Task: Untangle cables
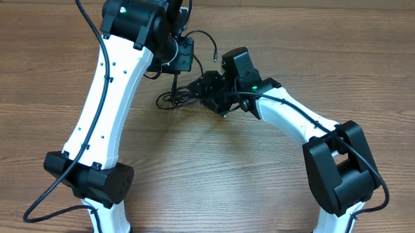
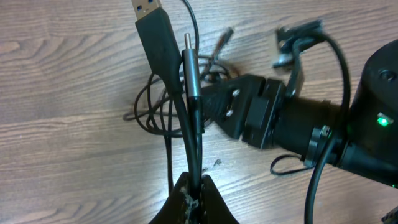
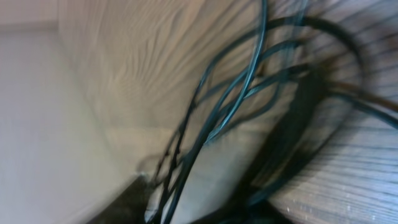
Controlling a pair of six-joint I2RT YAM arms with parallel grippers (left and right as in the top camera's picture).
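Observation:
The cables (image 1: 172, 99) lie as a tangle of thin black loops on the wooden table, between the two grippers. My left gripper (image 1: 176, 67) hangs above the tangle. In the left wrist view it (image 2: 194, 190) is shut on two strands, one ending in a black USB plug (image 2: 152, 28) and one in a thin metal jack plug (image 2: 191, 68), with the loops (image 2: 155, 106) below. My right gripper (image 1: 203, 88) is at the tangle's right side (image 2: 227, 106). Its view is blurred: several strands (image 3: 239, 93) converge into its jaws (image 3: 168, 199), which are closing on them.
The tabletop (image 1: 281, 35) is bare brown wood. A loose plug end (image 1: 215, 59) lies just behind the right gripper. The white left arm (image 1: 106, 105) crosses the left side. The right arm (image 1: 298, 120) and its thicker wires (image 2: 323, 155) take up the right.

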